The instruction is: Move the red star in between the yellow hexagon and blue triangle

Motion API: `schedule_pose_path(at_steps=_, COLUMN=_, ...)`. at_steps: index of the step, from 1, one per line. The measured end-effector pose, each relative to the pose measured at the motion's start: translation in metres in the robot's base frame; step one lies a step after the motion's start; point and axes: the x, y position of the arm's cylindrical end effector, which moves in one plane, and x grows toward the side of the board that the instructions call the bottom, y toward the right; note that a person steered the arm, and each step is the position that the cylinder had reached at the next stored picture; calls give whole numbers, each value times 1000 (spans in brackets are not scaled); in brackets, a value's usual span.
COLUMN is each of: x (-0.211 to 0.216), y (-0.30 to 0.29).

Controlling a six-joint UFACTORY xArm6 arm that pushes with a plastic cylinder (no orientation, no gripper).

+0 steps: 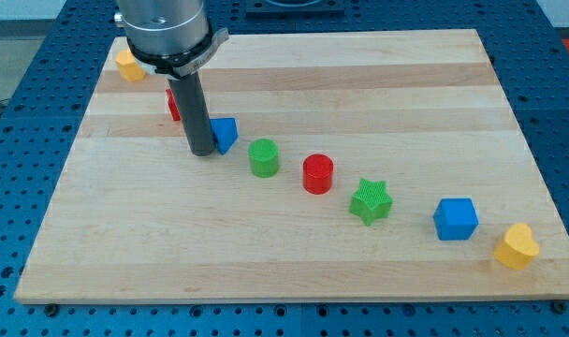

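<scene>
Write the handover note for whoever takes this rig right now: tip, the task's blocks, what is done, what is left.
My tip is down on the board, right beside the blue triangle on its left.
The red star is mostly hidden behind the rod, up-left of the triangle.
The yellow hexagon sits at the board's top-left corner.
Done: the star lies roughly on the line between hexagon and triangle, nearer the triangle.
Left: confirm its placement once the rod clears; nudge it if needed.
</scene>
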Motion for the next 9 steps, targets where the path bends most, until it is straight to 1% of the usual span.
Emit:
schedule_pose_path(at_steps=2, x=0, y=0)
schedule_pose_path(at_steps=3, x=6, y=-14)
schedule_pose_path(at_steps=4, x=-2, y=-33)
schedule_pose_path(at_steps=5, x=-27, y=-34)
schedule_pose_path(at_steps=7, x=-31, y=-41)
schedule_pose_path(at_steps=9, x=-59, y=-61)
